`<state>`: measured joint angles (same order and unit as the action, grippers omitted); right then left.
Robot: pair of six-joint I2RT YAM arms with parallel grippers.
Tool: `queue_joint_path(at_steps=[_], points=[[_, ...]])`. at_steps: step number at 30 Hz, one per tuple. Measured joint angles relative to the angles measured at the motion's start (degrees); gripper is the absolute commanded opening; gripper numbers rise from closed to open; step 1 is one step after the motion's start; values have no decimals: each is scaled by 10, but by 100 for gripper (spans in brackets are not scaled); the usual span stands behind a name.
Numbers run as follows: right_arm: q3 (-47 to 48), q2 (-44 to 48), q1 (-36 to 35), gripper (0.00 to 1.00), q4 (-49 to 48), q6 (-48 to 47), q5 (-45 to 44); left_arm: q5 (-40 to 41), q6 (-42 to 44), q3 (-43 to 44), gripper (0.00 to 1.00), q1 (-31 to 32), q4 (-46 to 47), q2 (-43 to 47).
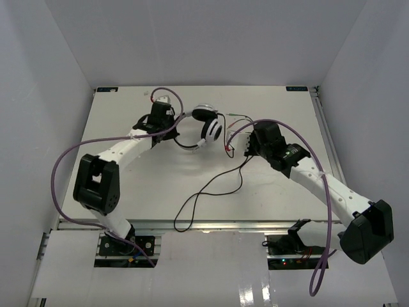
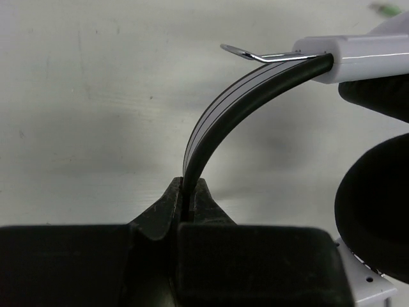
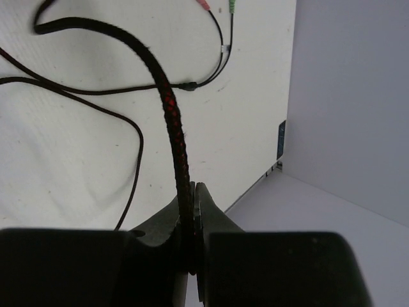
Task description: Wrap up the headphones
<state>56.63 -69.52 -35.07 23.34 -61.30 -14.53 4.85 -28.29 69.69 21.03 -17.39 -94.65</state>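
The headphones [image 1: 208, 126] lie at the back middle of the table, white earcups side by side. My left gripper [image 1: 174, 128] is shut on their black headband [image 2: 217, 121], which arcs up from between the jaws to a white slider [image 2: 358, 57]; a black ear pad [image 2: 377, 204] sits at the right. My right gripper [image 1: 245, 148] is just right of the earcups, shut on the braided black-and-red cable [image 3: 169, 109], which rises from its jaws and curves left. More thin black cable [image 1: 211, 185] trails toward the front edge. Its small plugs [image 3: 217, 6] lie near the table's far side.
Thick purple robot cables [image 1: 64, 160] loop off both arms over the table [image 1: 128, 204]. White walls [image 1: 38, 96] close in the left, back and right. The table's right edge [image 3: 281, 160] is well away from my right gripper. A metal rail [image 1: 211, 225] runs along the front.
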Motion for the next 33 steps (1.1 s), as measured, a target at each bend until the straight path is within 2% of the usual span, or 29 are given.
queue_joint_path(at_steps=[4,8,16,20,24,33], points=[[20,7,-2,8,4,-6,-5,54,51,1,0,46,-24,-60],[54,7,-11,8,21,6,33,76,83,15,0,91,-38,-95],[111,-4,-16,8,42,58,133,75,108,41,0,148,-27,-93],[154,-35,10,8,31,97,159,64,113,4,0,159,-6,-53],[172,-48,62,8,17,142,188,40,113,-63,0,162,8,29],[187,-94,105,8,7,214,284,-79,114,-149,0,178,71,171]])
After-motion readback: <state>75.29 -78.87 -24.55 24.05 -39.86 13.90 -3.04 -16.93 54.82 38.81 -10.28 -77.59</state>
